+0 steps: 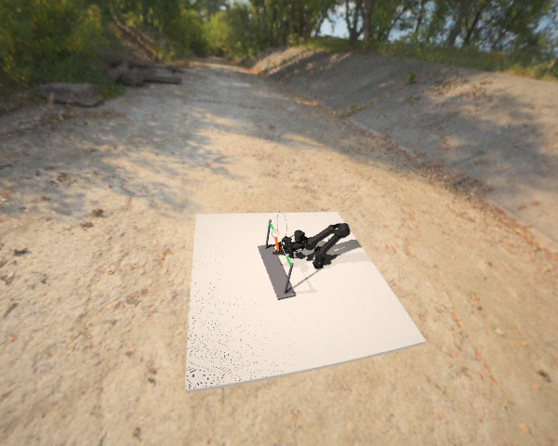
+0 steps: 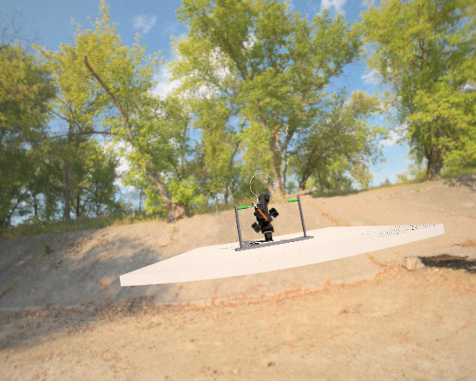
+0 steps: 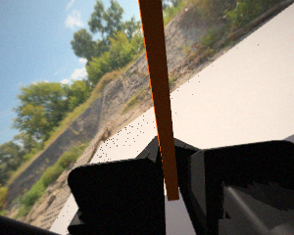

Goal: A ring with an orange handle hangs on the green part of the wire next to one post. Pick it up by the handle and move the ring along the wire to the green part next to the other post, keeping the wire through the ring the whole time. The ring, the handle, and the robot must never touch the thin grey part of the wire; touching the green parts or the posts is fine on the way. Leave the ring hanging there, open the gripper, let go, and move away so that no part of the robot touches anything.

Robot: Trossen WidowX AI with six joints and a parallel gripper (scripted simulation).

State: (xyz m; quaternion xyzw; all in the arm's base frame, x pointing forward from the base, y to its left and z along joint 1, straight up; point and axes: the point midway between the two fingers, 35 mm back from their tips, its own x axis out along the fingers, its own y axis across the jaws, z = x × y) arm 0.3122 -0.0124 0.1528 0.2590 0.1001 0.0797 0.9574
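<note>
the gripper pinches the handle — carrying is in hand; next, ease the ring round the loop, grey wire untouched.

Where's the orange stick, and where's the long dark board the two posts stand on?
Orange handle point(image 1: 276, 243) point(image 2: 262, 214) point(image 3: 160, 88): top, exterior and wrist views, on its long shaft.
Dark base board point(image 1: 275, 272) point(image 2: 273, 243): top and exterior views, on its flat upper face between the posts.
</note>
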